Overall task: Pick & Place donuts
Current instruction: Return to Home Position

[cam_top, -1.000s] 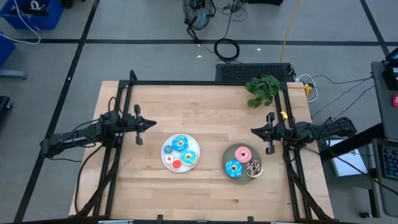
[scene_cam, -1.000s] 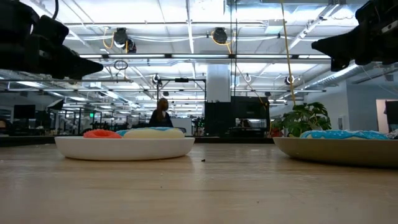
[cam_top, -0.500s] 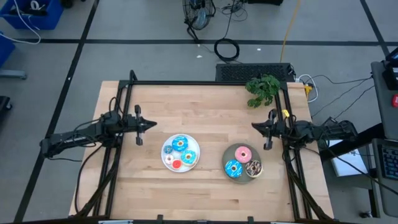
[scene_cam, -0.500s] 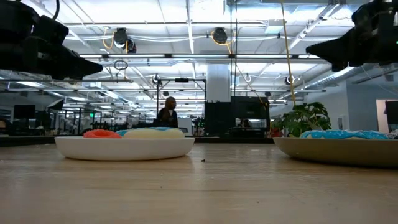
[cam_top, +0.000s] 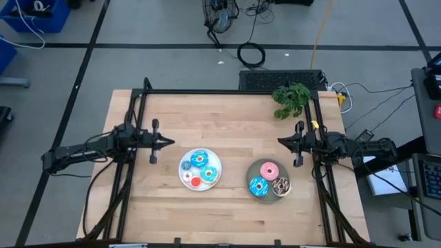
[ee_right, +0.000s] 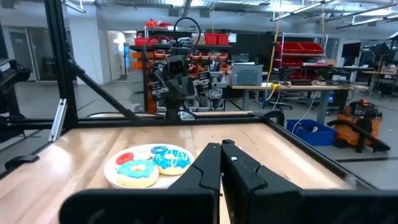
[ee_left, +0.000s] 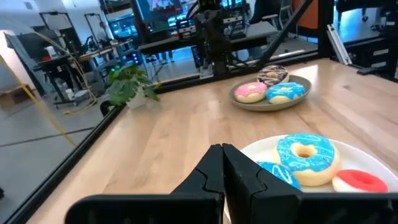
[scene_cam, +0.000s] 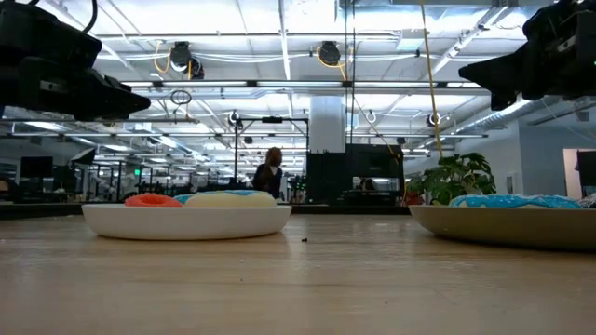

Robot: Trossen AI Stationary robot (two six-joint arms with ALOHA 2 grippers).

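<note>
Nearest the front edge of the tabletop, on a grey plate: three donuts, pink, blue and brown. Just left, on a white plate: five more, three blue, one red, one pale. Farther back, left claw and right claw, both pinched fully together, empty, hovering clear of the plates. Farthest, a plant.

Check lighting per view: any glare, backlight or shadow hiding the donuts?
High view: even light, faint shadows, donuts on the white plate and grey plate well lit. Low view: ceiling lights backlight the left gripper and right gripper into silhouettes. Wrist views: no glare on the donuts.
</note>
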